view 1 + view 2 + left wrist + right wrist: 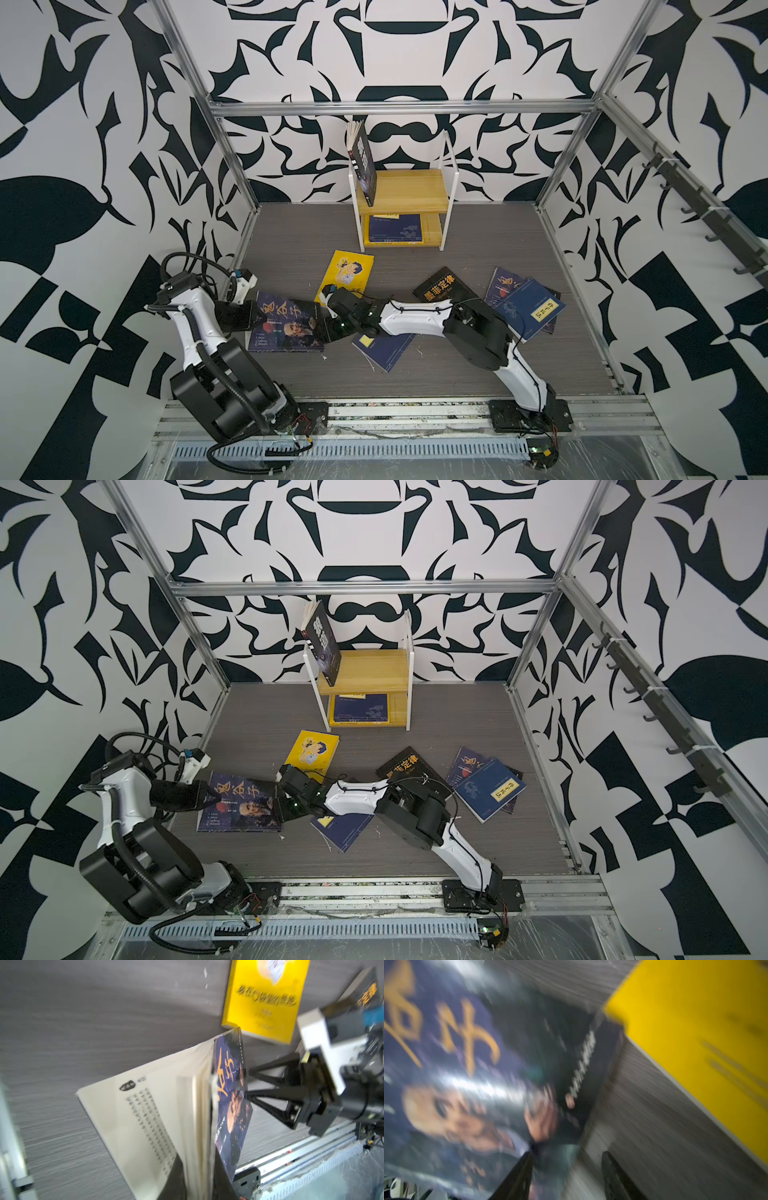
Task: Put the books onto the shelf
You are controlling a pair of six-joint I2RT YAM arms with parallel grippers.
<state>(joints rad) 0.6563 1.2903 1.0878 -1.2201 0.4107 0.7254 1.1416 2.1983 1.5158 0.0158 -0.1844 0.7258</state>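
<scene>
Left wrist view, somewhat blurred, shows the left gripper (198, 1169) clamped on the purple-blue book (230, 1093). Its black fingers sit either side of the glossy cover and a fanned wad of cream pages, and a printed leaf splays open above the grey wood-grain counter (83, 1022). The right gripper (249, 1082) meets the cover with its skeletal black jaws apart. The yellow book (264, 1001) beyond is cut off by the frame.

In both top views the held book sits at the counter's near left. The shelf (401, 191), pale wooden boards in a thin white frame, stands at the back wall. A black book (365, 166) leans on its top board, and a navy book (395, 228) lies half hidden on the lower one. The right arm (415, 318) covers part of a navy paperback (386, 349). Print in the right wrist view is too smeared to read.
</scene>
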